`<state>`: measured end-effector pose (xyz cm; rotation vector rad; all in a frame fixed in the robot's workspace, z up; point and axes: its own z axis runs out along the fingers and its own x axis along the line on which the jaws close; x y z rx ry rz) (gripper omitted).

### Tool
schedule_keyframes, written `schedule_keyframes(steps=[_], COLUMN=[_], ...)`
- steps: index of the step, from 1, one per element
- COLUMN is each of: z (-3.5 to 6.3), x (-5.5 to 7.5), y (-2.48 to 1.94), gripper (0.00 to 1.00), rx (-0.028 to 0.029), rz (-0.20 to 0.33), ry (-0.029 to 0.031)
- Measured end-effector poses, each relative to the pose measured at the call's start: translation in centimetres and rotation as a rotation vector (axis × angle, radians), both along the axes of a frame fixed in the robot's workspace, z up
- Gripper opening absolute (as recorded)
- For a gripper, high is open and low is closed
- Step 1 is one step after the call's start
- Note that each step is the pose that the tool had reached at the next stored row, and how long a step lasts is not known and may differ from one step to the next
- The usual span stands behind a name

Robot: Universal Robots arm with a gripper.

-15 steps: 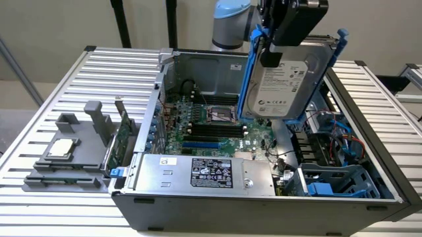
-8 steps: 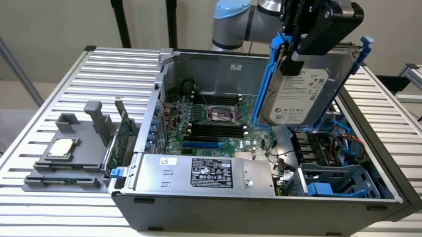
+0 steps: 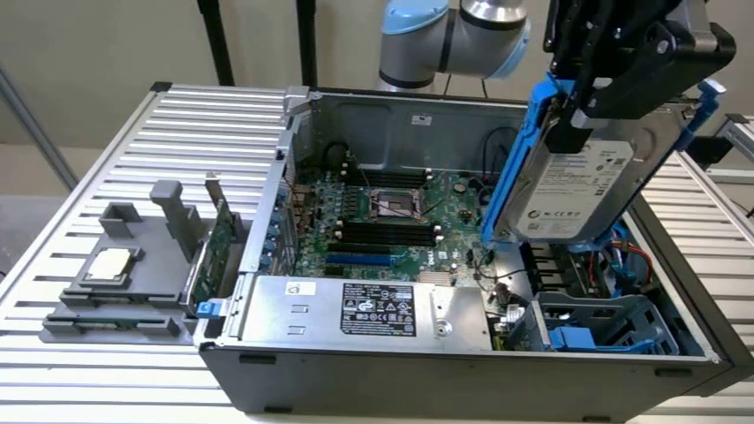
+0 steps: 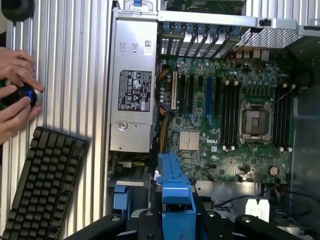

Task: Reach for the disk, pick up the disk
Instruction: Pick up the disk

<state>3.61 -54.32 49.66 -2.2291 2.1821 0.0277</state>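
The disk (image 3: 585, 187), a silver-grey hard drive with a white label in a bright blue bracket, hangs tilted on edge above the right side of the open computer case (image 3: 471, 371). My black gripper (image 3: 580, 119) is shut on its upper end, and the disk touches nothing below. In the wrist view the blue bracket (image 4: 175, 192) juts out between my black fingers (image 4: 150, 222), above the motherboard (image 4: 230, 125).
Inside the case are the silver power-supply box (image 3: 365, 309) with a black label and a blue drive cage (image 3: 595, 331). A square processor chip (image 3: 109, 264) rests on a grey fixture at the exterior view's left. A person's hands (image 4: 15, 95) and a black keyboard (image 4: 42, 185) are beside the case.
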Motion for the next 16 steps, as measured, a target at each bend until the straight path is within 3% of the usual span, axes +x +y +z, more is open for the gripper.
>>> schedule_keyframes(steps=[16], z=[0.24], x=[5.3], y=[-2.96], gripper=[0.33], rx=[0.0028], rz=[0.000], ry=[0.0022])
